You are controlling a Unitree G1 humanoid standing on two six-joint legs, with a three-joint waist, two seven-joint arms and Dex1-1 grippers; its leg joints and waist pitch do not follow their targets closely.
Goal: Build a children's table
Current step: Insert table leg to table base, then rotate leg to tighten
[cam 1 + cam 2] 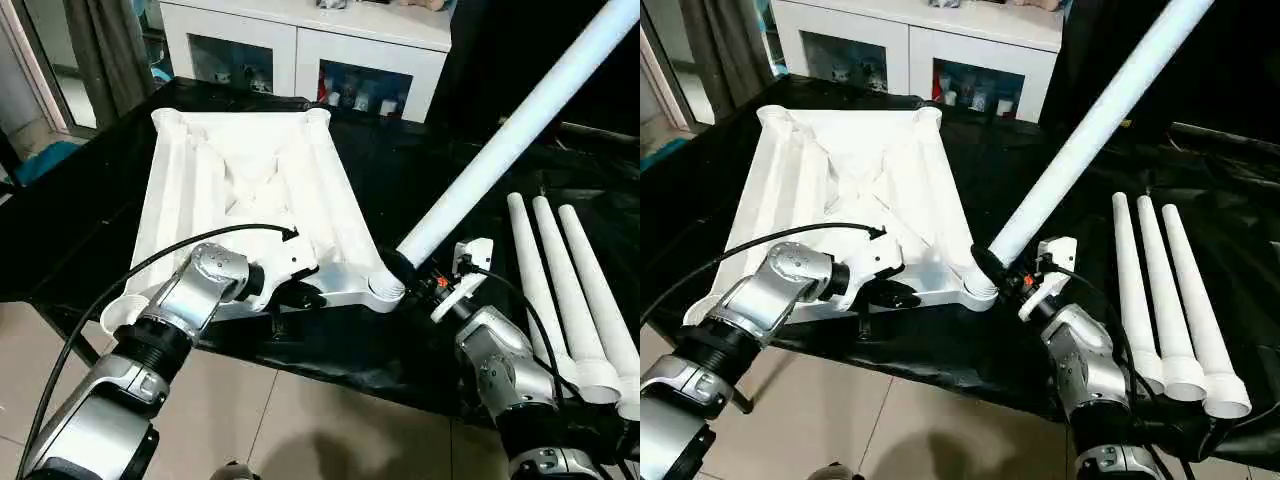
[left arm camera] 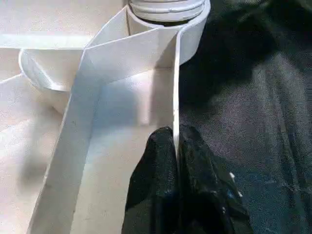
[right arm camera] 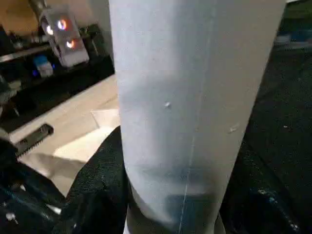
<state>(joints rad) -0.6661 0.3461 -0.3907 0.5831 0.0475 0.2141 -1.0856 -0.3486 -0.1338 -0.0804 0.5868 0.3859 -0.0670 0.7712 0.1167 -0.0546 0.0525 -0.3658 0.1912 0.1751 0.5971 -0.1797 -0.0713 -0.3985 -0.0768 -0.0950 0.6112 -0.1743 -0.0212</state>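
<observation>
We are seating the first leg point(image 1: 500, 150) into a near corner socket point(image 1: 384, 291) of the upturned tabletop point(image 1: 240, 190) on the black table point(image 1: 420, 180): left pincer point(image 2: 176, 146) pinches the rim, right pincer point(image 1: 408, 268) clamps the leg; next, upright and press home

The white tabletop point(image 1: 850, 190) lies upside down on the black-draped table point(image 1: 1040, 180), ribs facing up. The left gripper point(image 1: 895, 293) pinches its near edge. The right gripper point(image 1: 992, 270) clasps a long white leg point(image 1: 1090, 130) standing tilted in the near corner socket point(image 1: 978, 290). Three more legs point(image 1: 1170, 310) lie side by side to the right.
</observation>
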